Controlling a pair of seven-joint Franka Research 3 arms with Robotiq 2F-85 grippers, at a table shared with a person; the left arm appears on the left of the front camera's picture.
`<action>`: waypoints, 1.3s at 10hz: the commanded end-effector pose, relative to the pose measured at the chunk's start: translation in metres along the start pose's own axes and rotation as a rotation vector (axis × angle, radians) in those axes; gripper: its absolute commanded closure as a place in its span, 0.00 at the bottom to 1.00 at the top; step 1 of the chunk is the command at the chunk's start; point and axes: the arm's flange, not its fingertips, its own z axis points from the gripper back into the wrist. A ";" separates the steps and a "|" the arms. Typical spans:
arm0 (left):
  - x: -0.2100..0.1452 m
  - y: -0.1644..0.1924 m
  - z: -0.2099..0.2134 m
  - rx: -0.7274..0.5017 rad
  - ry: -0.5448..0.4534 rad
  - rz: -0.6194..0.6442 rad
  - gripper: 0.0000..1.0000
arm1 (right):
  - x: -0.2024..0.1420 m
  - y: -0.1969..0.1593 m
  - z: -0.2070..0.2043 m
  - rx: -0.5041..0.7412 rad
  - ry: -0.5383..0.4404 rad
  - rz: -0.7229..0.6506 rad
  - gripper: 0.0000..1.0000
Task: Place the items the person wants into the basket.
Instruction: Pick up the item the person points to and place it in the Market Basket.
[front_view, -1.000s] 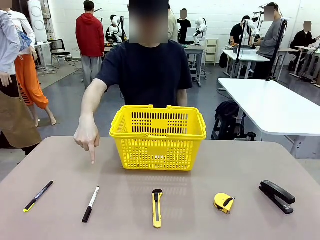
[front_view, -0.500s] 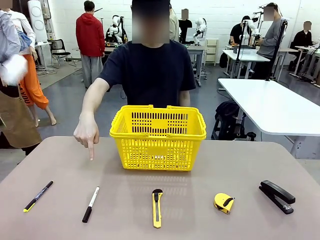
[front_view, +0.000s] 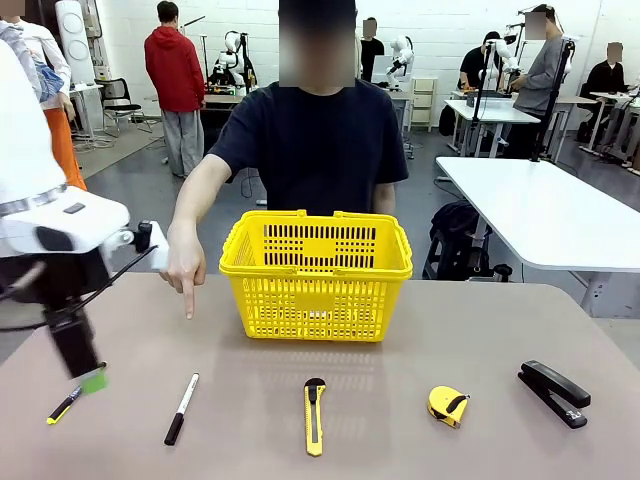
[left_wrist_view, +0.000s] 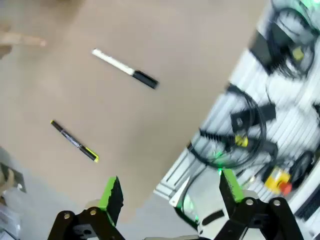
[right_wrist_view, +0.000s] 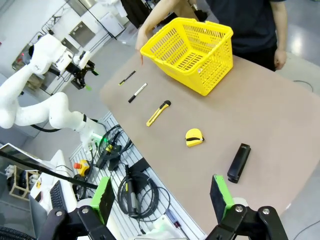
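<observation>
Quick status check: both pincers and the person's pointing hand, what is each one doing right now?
Left pincer: open, holding nothing.
Right pincer: open, holding nothing.
Person's pointing hand: empty, pointing down at the table, left of the basket.

Front across table (front_view: 470, 330), left wrist seemingly overhead, right wrist high, sharing marker (front_view: 182, 407)

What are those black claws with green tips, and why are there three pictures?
The claws are grippers, the hands of two white robot arms. One picture looks across the brown table from between the arms. The other two come from cameras on the wrists: the left gripper and the right gripper, both open, holding nothing. On the table: a bright yellow plastic basket, a thin black pen with a yellow tip, a black-capped white marker, a yellow-and-black utility knife, a yellow tape measure, a black stapler. A person's hand points down beside the basket.
</observation>
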 end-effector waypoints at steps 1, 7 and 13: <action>0.015 0.011 -0.024 0.086 -0.046 0.154 0.00 | 0.002 0.000 0.000 0.001 -0.014 0.002 0.00; 0.041 0.044 -0.041 0.091 -0.066 0.285 0.00 | 0.002 0.000 0.000 0.001 -0.014 0.002 0.00; 0.043 0.045 -0.042 0.086 -0.069 0.281 0.00 | 0.002 0.000 0.000 0.001 -0.014 0.002 0.00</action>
